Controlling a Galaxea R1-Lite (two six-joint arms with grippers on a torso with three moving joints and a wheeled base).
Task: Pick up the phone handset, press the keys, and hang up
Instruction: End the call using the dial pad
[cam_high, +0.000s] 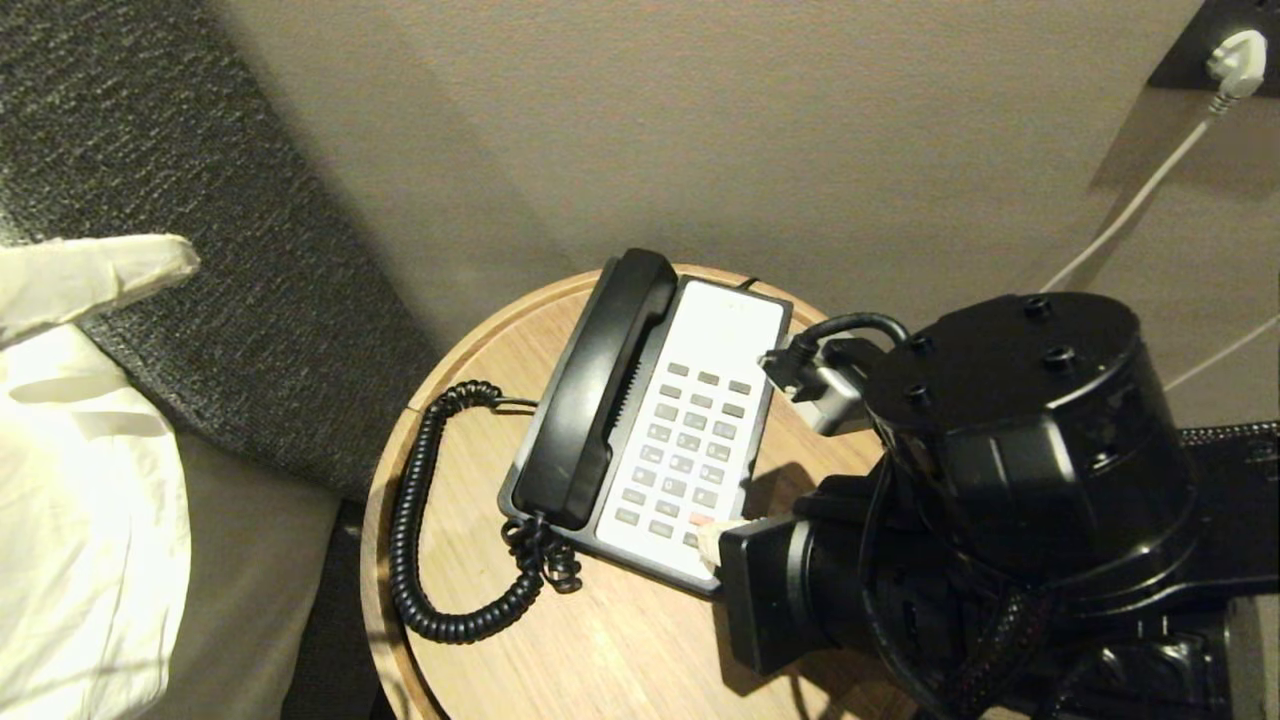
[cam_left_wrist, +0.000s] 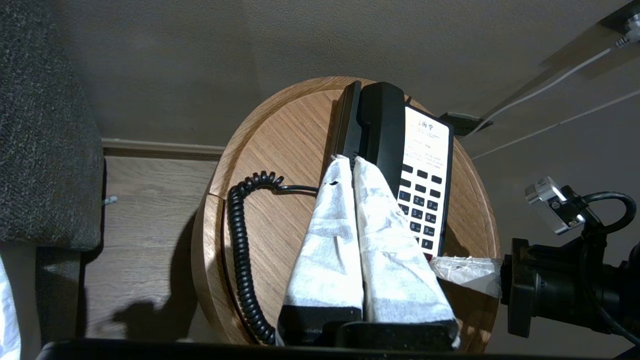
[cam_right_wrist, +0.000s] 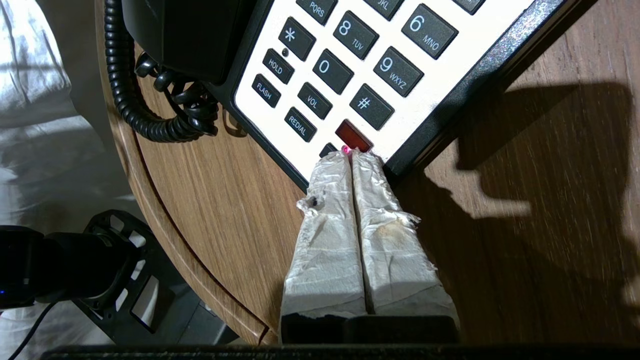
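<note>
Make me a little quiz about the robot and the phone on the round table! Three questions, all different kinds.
1. True or false: the phone handset is lying on the phone base.
2. The right gripper has its tips at which of the keys? A) the 6 key B) the red button C) the star key
3. Fill in: the coiled cord lies on the ______ table.

Key
1. True.
2. B. The taped fingers are pressed together, tips at the red button's edge.
3. Wooden. The left gripper, also shut, holds nothing.
</note>
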